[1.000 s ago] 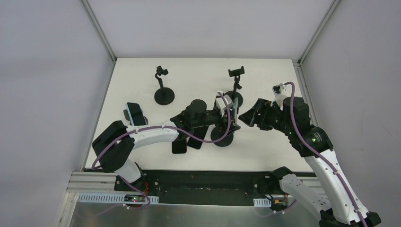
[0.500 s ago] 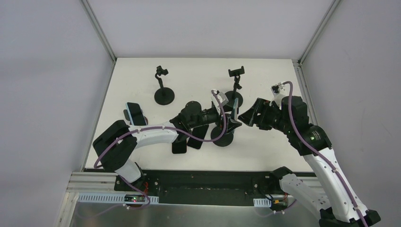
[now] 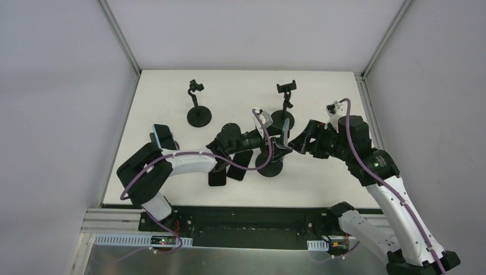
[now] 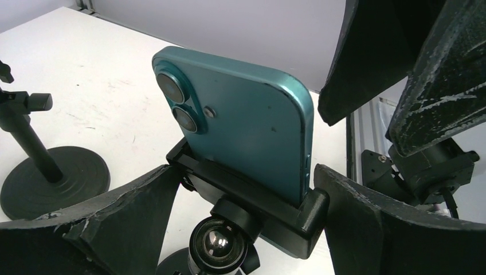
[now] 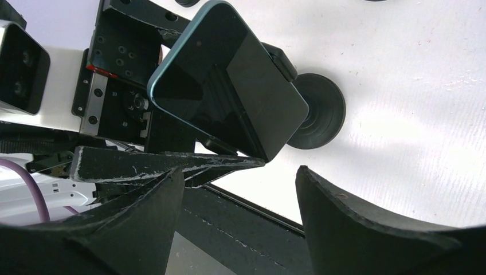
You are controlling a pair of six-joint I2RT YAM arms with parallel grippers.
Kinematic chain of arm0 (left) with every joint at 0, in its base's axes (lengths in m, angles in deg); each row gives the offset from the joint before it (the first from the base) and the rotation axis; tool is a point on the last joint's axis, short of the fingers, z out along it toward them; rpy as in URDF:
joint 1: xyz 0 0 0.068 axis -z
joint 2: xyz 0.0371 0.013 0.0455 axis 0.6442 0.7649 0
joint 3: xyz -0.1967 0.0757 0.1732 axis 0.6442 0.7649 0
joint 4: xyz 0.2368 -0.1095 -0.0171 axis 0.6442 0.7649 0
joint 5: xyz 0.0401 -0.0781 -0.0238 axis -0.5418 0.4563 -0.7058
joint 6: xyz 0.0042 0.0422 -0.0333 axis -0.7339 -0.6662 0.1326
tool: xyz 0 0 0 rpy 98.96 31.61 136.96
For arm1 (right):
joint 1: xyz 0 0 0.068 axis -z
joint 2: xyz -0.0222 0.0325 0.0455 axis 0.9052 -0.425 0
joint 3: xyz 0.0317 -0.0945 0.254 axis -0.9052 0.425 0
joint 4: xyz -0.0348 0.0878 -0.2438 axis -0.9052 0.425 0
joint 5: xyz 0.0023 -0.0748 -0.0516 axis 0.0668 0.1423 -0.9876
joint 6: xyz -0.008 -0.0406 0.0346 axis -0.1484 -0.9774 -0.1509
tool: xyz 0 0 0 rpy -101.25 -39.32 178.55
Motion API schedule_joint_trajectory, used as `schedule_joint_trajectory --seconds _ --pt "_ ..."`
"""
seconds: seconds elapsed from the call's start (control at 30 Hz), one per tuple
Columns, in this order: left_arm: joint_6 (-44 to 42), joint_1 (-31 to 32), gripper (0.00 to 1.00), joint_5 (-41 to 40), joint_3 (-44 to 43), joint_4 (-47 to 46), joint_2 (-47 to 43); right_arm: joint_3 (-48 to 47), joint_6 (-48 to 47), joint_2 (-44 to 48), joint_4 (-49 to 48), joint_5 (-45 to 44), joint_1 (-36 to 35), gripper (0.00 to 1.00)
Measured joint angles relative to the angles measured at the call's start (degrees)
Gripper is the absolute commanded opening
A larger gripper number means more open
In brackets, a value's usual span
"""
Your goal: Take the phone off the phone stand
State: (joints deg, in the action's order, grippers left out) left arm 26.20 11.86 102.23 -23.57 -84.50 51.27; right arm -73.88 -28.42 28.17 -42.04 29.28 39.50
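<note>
A teal phone (image 4: 246, 132), its back and two lenses facing us, stands clamped in the black phone stand (image 4: 269, 220). The fingers (image 4: 120, 212) are wide apart, one at each side of the clamp.

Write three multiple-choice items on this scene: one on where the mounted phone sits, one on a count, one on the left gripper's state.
1. Where is the teal phone?
A. flat on the table
B. upright in the stand's clamp
C. on top of the right arm

2. How many camera lenses show on its back?
A. two
B. three
C. four

3. The left gripper is:
A. shut on the phone
B. out of view
C. open, one finger on either side of the clamp

Answers: 1 B, the phone's lower edge sits in the clamp's jaws. 2 A, two round lenses are stacked at the corner. 3 C, both fingers stand apart from the clamp.
</note>
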Motion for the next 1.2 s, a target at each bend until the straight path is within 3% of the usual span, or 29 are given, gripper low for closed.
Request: schedule_joint_trajectory --seconds 0.63,1.2 --pt "2.80 -2.58 0.94 6.69 0.04 -1.75 1.53 0.00 0.02 -0.61 0.61 1.11 0.00 0.74" --pt "5.11 -3.45 0.77 11.32 0.02 -3.91 2.78 0.00 0.09 -0.85 0.61 1.29 0.00 0.75"
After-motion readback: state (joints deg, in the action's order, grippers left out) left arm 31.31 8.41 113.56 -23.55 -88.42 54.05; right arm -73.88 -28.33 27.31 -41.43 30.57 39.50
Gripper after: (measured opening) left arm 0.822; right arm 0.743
